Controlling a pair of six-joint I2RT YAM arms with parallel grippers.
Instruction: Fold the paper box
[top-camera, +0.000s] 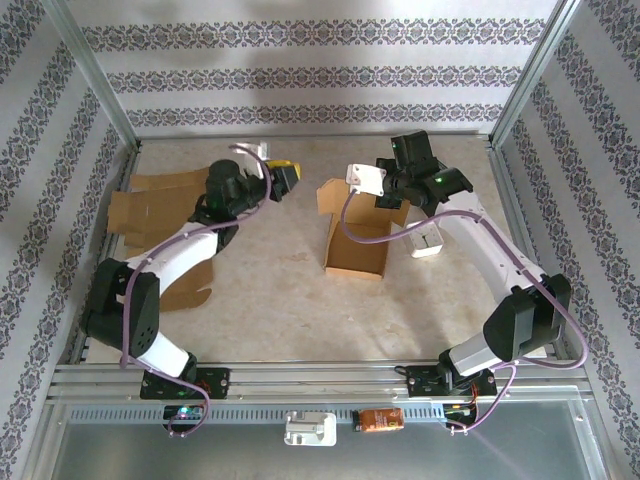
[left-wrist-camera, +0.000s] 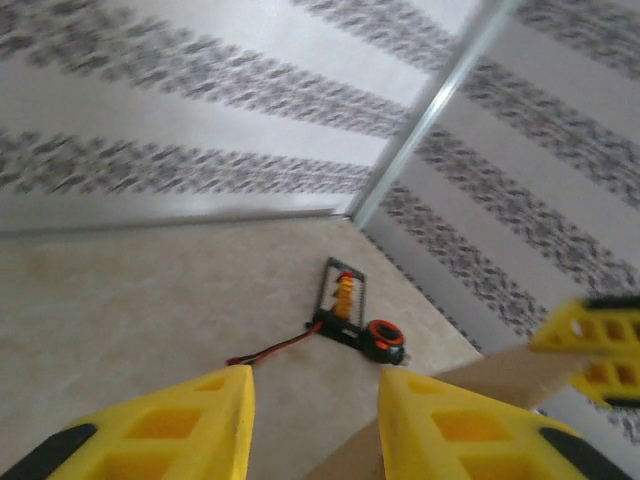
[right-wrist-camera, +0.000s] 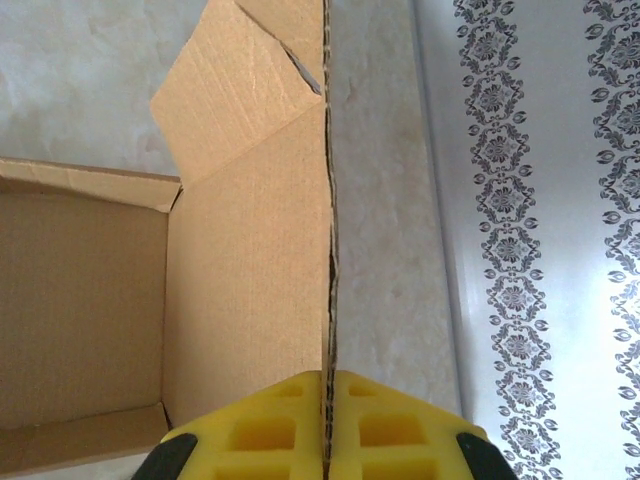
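Brown corrugated paper box (top-camera: 357, 245), open-topped on the tabletop (top-camera: 270, 300), just below the right end effector (right-wrist-camera: 327, 385); one side wall pinched edge-on there, probably to keep it upright. Left end effector (left-wrist-camera: 315, 400) spread and empty, box near its right, seemingly ready for a flap

Paper box (top-camera: 356, 245): brown corrugated cardboard; partly erected, open side up, inside bare; sits mid-counter (top-camera: 270, 300), long axis near-to-far; end flap (right-wrist-camera: 235, 90) unfolded, angled outward; side walls upright.
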